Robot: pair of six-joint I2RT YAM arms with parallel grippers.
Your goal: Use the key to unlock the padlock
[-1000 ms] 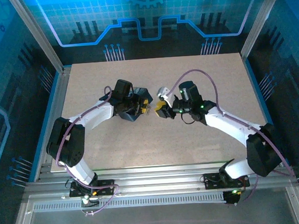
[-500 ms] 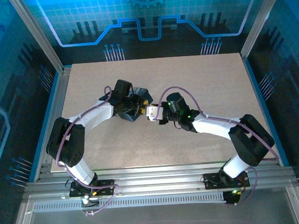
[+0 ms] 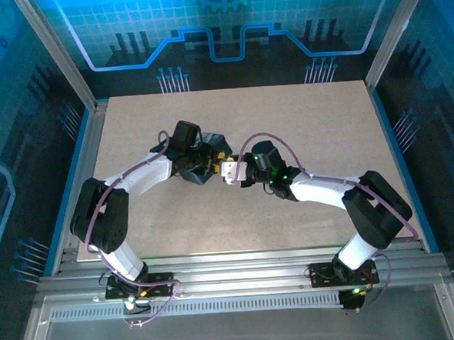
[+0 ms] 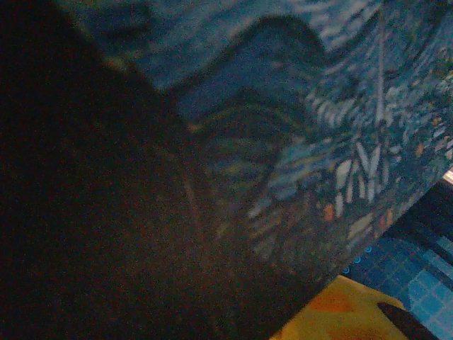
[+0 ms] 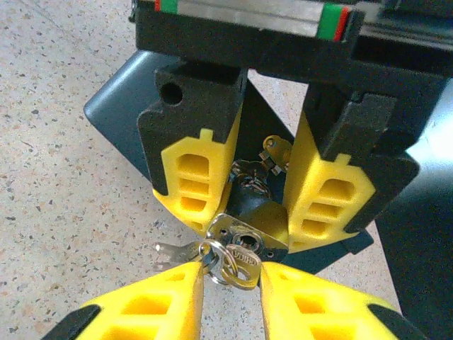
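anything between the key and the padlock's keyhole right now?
Nothing visible. The key, pinched in the right gripper, sits right at the padlock face, with the keyhole exposed just above it. The left gripper's fingers flank the padlock at the sides, not across the keyhole.

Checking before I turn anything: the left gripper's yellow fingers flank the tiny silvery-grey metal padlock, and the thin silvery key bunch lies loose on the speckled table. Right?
Not quite. The key bunch is not loose on the table: the right gripper pinches its ring between its yellow fingertips, as the right wrist view shows. The left gripper's fingers do flank the padlock.
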